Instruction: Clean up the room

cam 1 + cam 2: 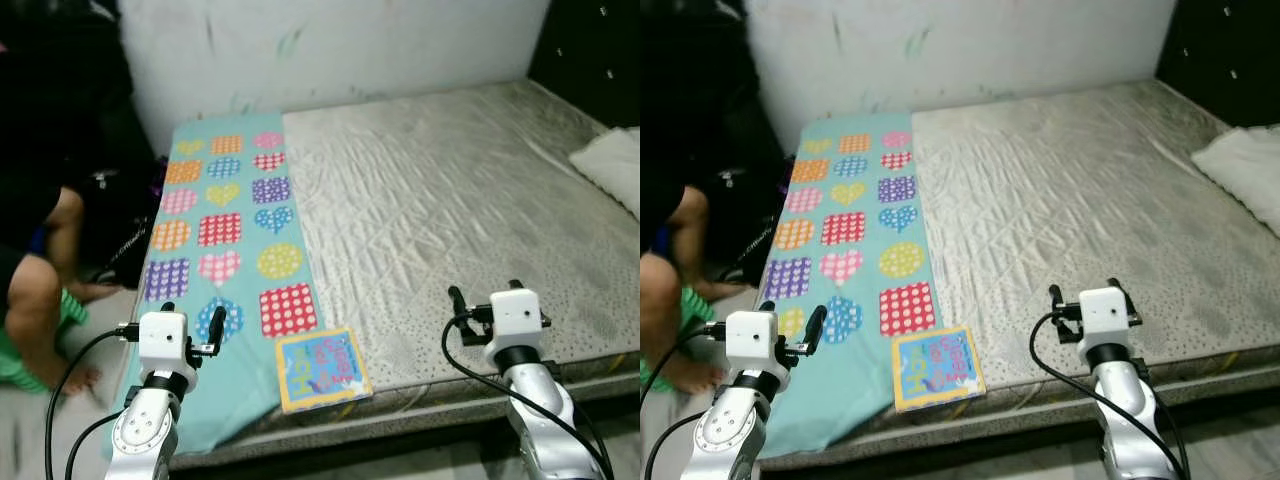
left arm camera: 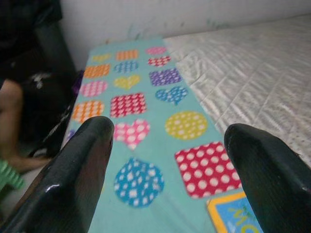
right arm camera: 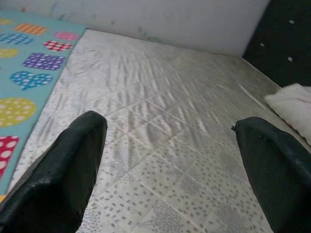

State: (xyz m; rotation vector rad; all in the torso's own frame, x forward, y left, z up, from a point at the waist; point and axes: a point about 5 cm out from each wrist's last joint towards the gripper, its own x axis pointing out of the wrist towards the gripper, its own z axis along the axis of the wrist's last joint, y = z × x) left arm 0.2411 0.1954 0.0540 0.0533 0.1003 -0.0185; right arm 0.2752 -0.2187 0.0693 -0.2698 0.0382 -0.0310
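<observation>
Bed (image 1: 450, 210) inspected from its foot: grey quilted mattress, bare for the most part. Teal mat (image 1: 225, 250) with coloured dotted hearts, squares and circles laid along the robot's left side of the mattress, near end draped over the edge. Children's book (image 1: 322, 368), yellow-bordered with a blue cover, flat at the foot edge, one side on the mat, the other on the mattress. White pillow (image 1: 612, 165) at the far right, close to the dark headboard (image 1: 590, 50). Left claw (image 1: 192, 335) raised over the near end of the mat, just beside the book, released and holding nothing; fingers (image 2: 77, 170) spread wide in the left wrist view. Right claw (image 1: 485, 305) raised above bare mattress, well apart from the book, likewise released and empty; fingers (image 3: 63, 170) spread in the right wrist view. Progress judged early: nothing gripped, book and mat not yet collected. Book judged the likeliest first item, nearest the left claw. Person (image 1: 40, 270) sitting on a low seat at the robot's left, beside the bed, close to the left arm's working area; noted as a hazard. Left wrist view adds a corner of the book past the finger, plus mat pattern at close range. Right wrist view adds mattress quilting, pillow edge and headboard. Head views alone give book and both claws together.
</observation>
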